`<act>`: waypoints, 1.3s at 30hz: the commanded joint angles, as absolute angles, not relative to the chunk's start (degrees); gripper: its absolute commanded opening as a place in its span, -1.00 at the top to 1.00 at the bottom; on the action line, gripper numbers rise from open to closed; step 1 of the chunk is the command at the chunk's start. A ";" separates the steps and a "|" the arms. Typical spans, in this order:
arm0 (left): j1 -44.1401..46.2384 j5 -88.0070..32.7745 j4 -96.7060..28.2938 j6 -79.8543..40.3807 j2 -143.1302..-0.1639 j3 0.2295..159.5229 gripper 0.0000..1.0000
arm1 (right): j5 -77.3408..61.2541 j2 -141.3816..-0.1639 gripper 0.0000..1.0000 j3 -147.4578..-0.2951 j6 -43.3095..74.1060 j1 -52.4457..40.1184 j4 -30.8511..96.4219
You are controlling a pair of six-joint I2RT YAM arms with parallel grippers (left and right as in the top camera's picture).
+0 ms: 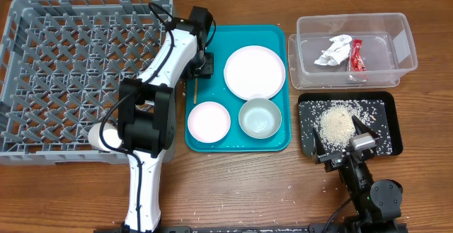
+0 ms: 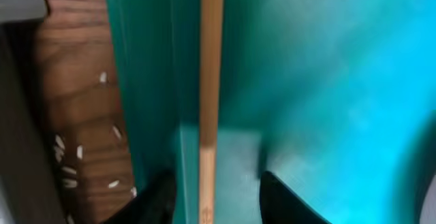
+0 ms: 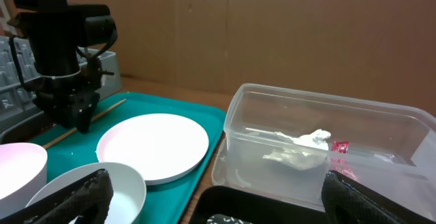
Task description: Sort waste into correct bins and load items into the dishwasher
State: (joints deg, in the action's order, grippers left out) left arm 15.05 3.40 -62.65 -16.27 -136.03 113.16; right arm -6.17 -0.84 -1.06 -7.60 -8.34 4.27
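A wooden chopstick [image 2: 211,81] lies along the left edge of the teal tray [image 1: 276,35]. My left gripper [image 1: 204,66] is low over it, open, with a finger on each side [image 2: 221,197]. On the teal tray sit a white plate [image 1: 255,71], a pink bowl [image 1: 209,120] and a grey-green bowl [image 1: 260,117]. The clear tub [image 1: 403,45] holds a white napkin [image 1: 334,51] and a red wrapper [image 1: 356,54]. The black tray [image 1: 386,120] holds a rice pile [image 1: 337,123]. My right gripper [image 1: 343,142] is open and empty at that tray's near edge.
The grey dish rack [image 1: 71,77] fills the left side, with a white cup [image 1: 101,135] at its near right corner by the left arm. Loose rice grains [image 2: 68,163] lie on the wooden table beside the teal tray. The right wrist view shows the plate [image 3: 153,146] and tub [image 3: 327,115].
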 commanded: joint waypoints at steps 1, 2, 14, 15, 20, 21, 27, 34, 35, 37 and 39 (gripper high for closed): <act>15.05 3.79 -62.30 -16.71 -137.93 113.30 0.42 | -6.48 -0.16 -0.99 -0.45 -7.94 -8.29 3.95; 15.03 2.94 -62.41 -16.73 -138.34 113.30 0.59 | -6.50 -0.16 -0.99 -0.45 -7.97 -8.29 3.95; 12.58 -4.12 -75.77 -13.10 -128.57 123.74 0.92 | -6.50 -0.16 -0.99 -0.45 -7.94 -8.29 3.95; 11.86 -3.86 -77.65 -12.43 -126.28 124.49 0.92 | -6.50 -0.16 -0.99 -0.45 -7.94 -8.29 3.95; 9.08 4.64 -84.99 -11.99 -119.46 124.60 0.92 | -6.50 -0.16 -0.99 -0.45 -7.94 -8.29 3.95; 8.60 6.42 -86.37 -11.99 -119.26 124.55 0.91 | -6.48 -0.16 -0.99 -0.45 -7.94 -8.29 3.95; 6.55 9.78 -83.61 -10.24 -121.64 117.56 0.92 | -6.48 -0.16 -0.99 -0.45 -7.94 -8.29 3.95; 4.82 10.52 -79.29 -10.74 -122.48 112.64 0.87 | -6.48 -0.16 -0.99 -0.45 -7.97 -8.29 3.95; 4.78 10.52 -79.02 -10.72 -122.48 112.64 0.86 | -6.50 -0.16 -0.99 -0.45 -7.97 -8.29 3.95; 4.78 10.48 -78.83 -10.72 -122.45 112.66 0.82 | -6.50 -0.16 -0.99 -0.45 -7.97 -8.29 3.95; 4.80 10.46 -79.15 -10.70 -122.43 112.73 0.67 | -6.48 -0.16 -0.99 -0.45 -7.97 -8.29 3.95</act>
State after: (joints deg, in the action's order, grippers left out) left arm 4.99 9.45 -79.02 -11.57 -123.15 112.25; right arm -6.20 -0.84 -1.06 -7.57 -8.34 4.29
